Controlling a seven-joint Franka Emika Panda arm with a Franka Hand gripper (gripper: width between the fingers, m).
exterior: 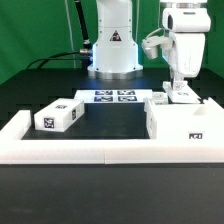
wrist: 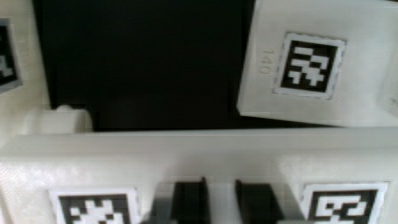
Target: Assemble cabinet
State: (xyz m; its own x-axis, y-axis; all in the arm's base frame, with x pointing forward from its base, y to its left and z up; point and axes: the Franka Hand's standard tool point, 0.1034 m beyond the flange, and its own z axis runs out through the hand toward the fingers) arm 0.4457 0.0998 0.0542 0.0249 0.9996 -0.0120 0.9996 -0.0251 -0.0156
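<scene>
Right now your gripper hangs low at a white part behind the large cabinet box on the exterior view's right. Whether its fingers pinch that part, you cannot tell. A smaller tagged cabinet part lies well apart, on that view's left.

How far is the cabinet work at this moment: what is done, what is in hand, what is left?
Nothing looks joined yet: the small box lies on the exterior view's left, apart from the big box on its right. In hand: the gripper is low at a white part behind the big box; its grip cannot be told. Left: joining all the parts.
</scene>
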